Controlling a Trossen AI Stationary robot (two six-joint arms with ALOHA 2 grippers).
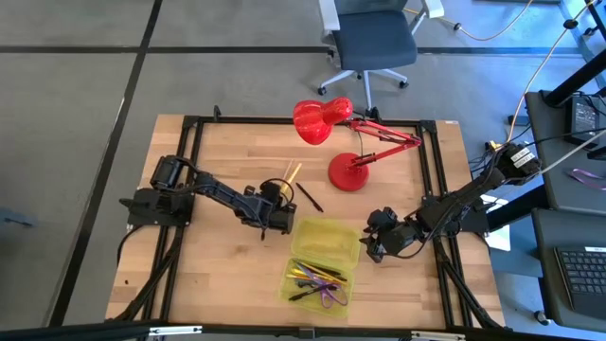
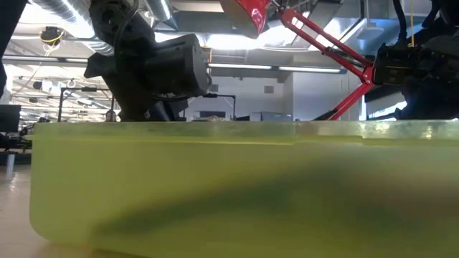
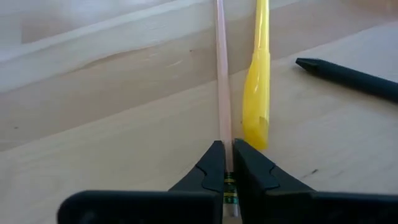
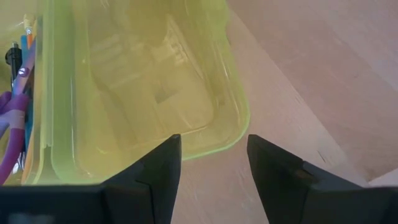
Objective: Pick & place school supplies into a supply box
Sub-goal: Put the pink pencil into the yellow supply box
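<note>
Wooden table (image 1: 227,275) set with translucent yellow-green plastic supply box (image 1: 327,242) near its front edge, thin pale pencil (image 3: 221,81) clamped by left gripper (image 3: 227,163) mid-table, right gripper (image 4: 213,163) held open beside the box.

A red desk lamp (image 1: 343,142) stands on the far part of the wooden table (image 1: 227,275). Its round base (image 1: 348,173) rests on the wood, and its thin jointed arm goes up to a shade (image 1: 322,120) that points down and to the left over the table. A black metal frame (image 1: 194,133) runs around the tabletop. Beyond the table, a grey office chair (image 1: 374,43) stands on the grey floor (image 1: 76,95). At the right side there is a dark desk with a keyboard (image 1: 579,275).
</note>
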